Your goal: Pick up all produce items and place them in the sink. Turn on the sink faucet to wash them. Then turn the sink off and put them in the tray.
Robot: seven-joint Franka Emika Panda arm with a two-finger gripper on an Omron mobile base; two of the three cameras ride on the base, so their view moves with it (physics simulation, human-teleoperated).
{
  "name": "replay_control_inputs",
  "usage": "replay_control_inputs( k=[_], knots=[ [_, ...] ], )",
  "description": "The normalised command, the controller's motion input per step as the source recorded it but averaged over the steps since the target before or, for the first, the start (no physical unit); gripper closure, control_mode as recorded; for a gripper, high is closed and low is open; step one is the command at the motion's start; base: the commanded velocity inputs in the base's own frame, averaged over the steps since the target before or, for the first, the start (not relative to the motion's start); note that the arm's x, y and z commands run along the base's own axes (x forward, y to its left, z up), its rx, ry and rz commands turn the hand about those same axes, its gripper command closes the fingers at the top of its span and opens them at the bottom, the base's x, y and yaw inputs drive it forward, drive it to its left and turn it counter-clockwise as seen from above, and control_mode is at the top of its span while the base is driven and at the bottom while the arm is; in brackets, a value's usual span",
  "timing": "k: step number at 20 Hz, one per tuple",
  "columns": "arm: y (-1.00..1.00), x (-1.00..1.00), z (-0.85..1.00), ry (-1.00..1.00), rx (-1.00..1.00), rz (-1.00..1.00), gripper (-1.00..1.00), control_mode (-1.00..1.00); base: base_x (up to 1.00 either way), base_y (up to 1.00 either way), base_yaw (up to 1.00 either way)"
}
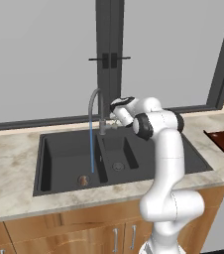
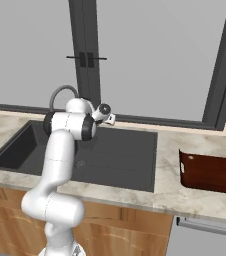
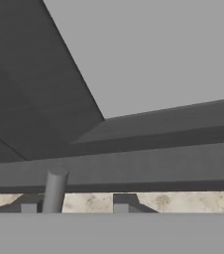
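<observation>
Water running from sink faucet [image 1: 95,101] into large left basin of sink [image 1: 64,158]; produce lump [image 1: 83,180] sits under stream by drain. Looks small, firm, wet so probably slippery: pinch across middle. Gripper [image 3: 74,207] at faucet base, jaws partly apart, holding nothing far as I can see. Tray [image 2: 212,172] far right.

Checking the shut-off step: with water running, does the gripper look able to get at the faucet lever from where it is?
Probably yes: the gripper sits by the sink faucet base, its grey stem between the fingertips, nothing blocking it.
</observation>
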Motion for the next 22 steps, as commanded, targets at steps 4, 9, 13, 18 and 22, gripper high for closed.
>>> replay_control_inputs(
  k=[4, 9, 13, 18, 22],
  knots=[
    [-0.17, -0.06, -0.35, -0.02, 0.00, 0.00, 1.00, -1.00, 0.00, 0.00, 0.00],
    [0.04, -0.04, -0.01, -0.19, 0.00, 0.02, 1.00, -1.00, 0.00, 0.00, 0.00],
    [0.00, 0.01, -0.02, 0.00, 0.00, 0.00, 1.00, -1.00, 0.00, 0.00, 0.00],
    [0.00, 0.07, -0.11, 0.00, 0.00, 0.12, 1.00, -1.00, 0.00, 0.00, 0.00],
    [0.00, 0.04, -0.18, 0.00, 0.00, 0.17, 1.00, -1.00, 0.00, 0.00, 0.00]
  ],
)
